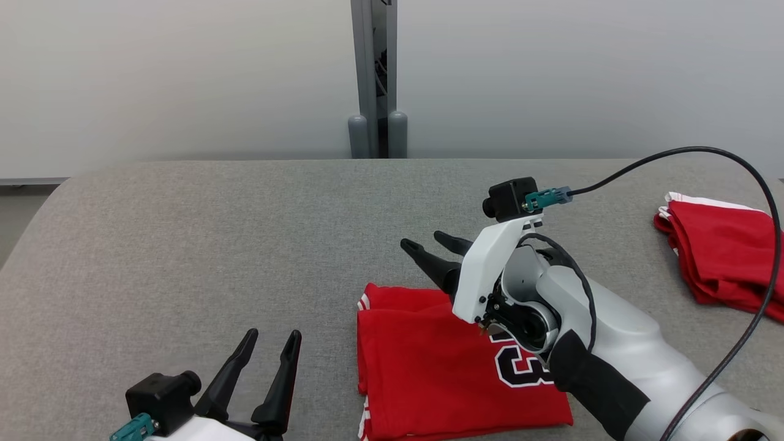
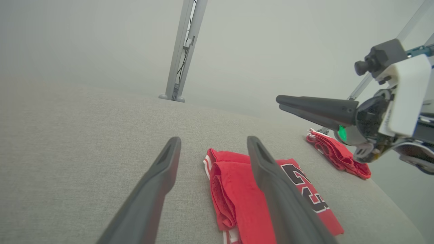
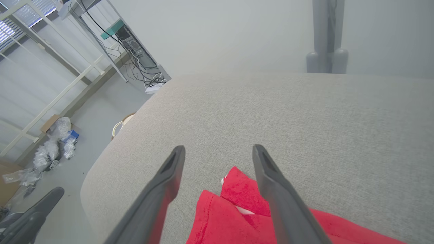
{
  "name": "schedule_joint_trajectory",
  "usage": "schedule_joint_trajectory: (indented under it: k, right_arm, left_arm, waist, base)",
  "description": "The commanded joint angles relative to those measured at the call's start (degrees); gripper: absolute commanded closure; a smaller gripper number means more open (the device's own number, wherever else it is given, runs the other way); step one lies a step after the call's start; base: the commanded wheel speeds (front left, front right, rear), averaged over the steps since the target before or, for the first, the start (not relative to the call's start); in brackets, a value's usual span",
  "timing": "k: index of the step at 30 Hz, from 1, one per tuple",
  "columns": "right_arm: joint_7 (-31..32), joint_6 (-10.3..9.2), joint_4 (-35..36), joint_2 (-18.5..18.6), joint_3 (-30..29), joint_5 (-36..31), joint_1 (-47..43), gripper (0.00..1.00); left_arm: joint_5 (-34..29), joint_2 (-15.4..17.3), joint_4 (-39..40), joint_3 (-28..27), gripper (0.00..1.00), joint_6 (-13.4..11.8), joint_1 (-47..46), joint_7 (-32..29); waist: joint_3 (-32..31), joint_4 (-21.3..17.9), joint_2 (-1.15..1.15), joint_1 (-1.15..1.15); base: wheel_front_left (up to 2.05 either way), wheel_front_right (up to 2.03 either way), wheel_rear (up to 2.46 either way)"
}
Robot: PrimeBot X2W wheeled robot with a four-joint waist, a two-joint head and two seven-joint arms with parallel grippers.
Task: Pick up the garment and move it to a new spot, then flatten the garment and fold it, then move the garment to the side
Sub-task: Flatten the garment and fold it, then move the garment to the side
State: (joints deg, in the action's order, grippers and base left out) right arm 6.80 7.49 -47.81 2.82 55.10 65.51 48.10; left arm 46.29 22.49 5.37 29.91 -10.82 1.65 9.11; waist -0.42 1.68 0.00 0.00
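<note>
Grey table point(image 1: 184, 245) holds a folded jersey point(image 1: 429, 373). Right gripper point(image 1: 422, 240) hovers spread and empty above its far edge; left gripper point(image 1: 274, 335) likewise beside it.

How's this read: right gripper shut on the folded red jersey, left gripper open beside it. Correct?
No: the right gripper is open, holding nothing, over the folded red jersey, per the right wrist view. Left gripper open beside it, yes.

Right gripper point(image 3: 218, 147) wide, garment point(image 3: 220, 220) beneath — unheld
</note>
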Motion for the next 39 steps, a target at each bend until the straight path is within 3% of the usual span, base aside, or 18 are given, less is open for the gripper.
schedule_joint_trajectory:
  k: [1, 6, 12, 22, 26, 32, 39]
  right_arm:
    - [-1.2, 0.01, -1.5, 0.2, 0.3, -0.3, 1.0, 0.00]
    - [-3.7, 0.01, -6.3, 0.4, 0.1, -3.2, 2.1, 0.00]
    - [-4.7, 0.01, -5.3, 4.6, 0.7, -5.0, 0.0, 0.00]
    - [0.1, 0.01, 11.7, 19.7, 3.5, -3.0, -9.2, 0.00]
    - [2.1, 0.01, 16.4, 23.6, 3.0, -2.2, -11.9, 0.00]
    - [4.4, 0.01, 18.9, 24.5, 1.3, -0.9, -14.1, 0.00]
    - [5.7, 0.01, 15.3, 23.5, -1.0, -0.6, -14.4, 0.00]
  left_arm:
    - [-0.4, 0.3, 0.3, -0.2, 0.00, -0.3, 0.2, 0.2]
    - [-0.8, 0.5, 1.1, 0.1, 0.00, -0.8, 0.3, 0.1]
    - [-1.0, 0.5, 1.6, 0.2, 0.00, -1.0, -0.5, 0.0]
    - [-1.4, 0.7, 1.7, 0.2, 0.00, -0.4, -2.2, 0.1]
    - [-1.3, 0.8, 1.4, 0.2, 0.00, -0.3, -2.7, 0.1]
    - [-1.4, 0.8, 0.9, 0.3, 0.00, 0.0, -3.8, -0.1]
    - [-1.5, 0.7, 0.4, 0.5, 0.00, 0.3, -4.9, 0.1]
  waist:
    - [0.0, -0.8, 0.00, 0.00]
    - [0.7, -2.7, 0.00, 0.00]
    - [1.7, -4.3, 0.00, 0.00]
    - [4.3, -5.3, 0.00, 0.00]
    - [5.2, -5.2, 0.00, 0.00]
    - [6.5, -3.8, 0.00, 0.00]
    - [8.0, -1.2, 0.00, 0.00]
  base:
    - [0.00, 0.00, 0.00]
    - [0.00, 0.00, 0.00]
    - [0.00, 0.00, 0.00]
    - [0.00, 0.00, 0.00]
    - [0.00, 0.00, 0.00]
    - [0.00, 0.00, 0.00]
    - [0.00, 0.00, 0.00]
